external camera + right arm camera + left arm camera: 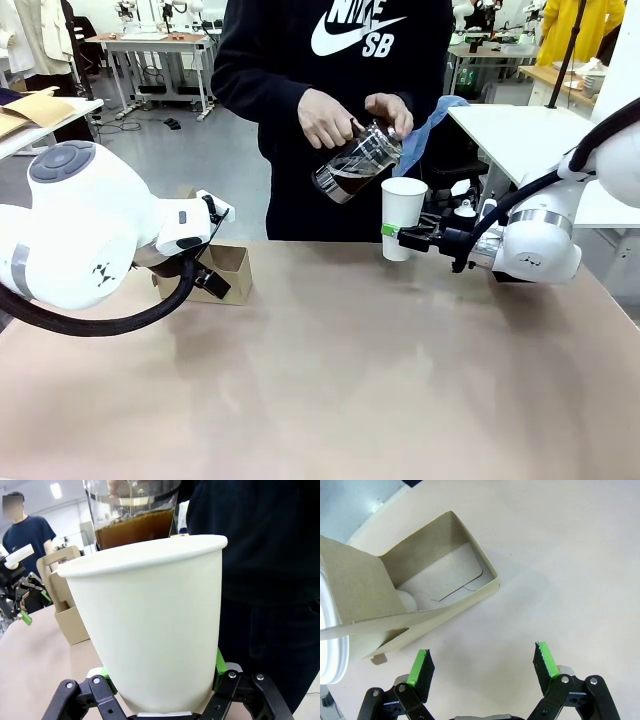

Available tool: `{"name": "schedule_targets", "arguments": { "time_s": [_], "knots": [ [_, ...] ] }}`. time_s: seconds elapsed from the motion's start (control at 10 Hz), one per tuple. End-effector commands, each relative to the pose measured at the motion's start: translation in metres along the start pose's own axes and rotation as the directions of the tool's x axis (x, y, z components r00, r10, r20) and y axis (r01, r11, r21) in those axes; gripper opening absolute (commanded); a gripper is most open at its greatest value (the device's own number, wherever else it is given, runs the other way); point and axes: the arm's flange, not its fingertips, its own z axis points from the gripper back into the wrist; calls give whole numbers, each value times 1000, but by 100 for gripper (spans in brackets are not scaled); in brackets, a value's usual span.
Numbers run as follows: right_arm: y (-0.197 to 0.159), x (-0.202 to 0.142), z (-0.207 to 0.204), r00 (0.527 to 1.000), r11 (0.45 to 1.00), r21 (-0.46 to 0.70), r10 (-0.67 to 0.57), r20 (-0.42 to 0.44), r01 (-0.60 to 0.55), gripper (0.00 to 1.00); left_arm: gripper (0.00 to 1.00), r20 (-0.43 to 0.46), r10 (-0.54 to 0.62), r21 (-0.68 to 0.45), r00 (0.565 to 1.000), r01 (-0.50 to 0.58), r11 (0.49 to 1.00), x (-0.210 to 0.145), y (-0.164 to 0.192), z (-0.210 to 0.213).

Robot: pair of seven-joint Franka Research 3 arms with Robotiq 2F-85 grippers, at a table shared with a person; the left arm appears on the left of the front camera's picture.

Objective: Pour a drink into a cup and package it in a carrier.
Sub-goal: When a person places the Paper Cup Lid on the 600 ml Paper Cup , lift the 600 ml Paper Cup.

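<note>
so the right pincer is clamped on the cup low down, centre-right of frame. Person holds a glass jug w/ the drink tilted just above its rim. Meanwhile the left pincer is wide open, empty; the carrier sits on the counter upper left, just past its tips.

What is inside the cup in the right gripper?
The cup, clamped by the right gripper, shows its outer wall and rim; its inside is hidden. A person's glass jug of dark drink tilts above it.
</note>
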Motion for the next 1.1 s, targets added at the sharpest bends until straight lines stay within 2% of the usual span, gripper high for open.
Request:
{"name": "schedule_targets", "arguments": {
  "time_s": [0.0,1.0],
  "knots": [
    [1,1,-1,1000,1000,2,1,0,-1,80,100,1,0,-2,1000,0,1000,0,0,0],
    [1,1,-1,1000,1000,2,1,0,-1,80,100,1,0,-2,1000,0,1000,0,0,0]
  ]
}}
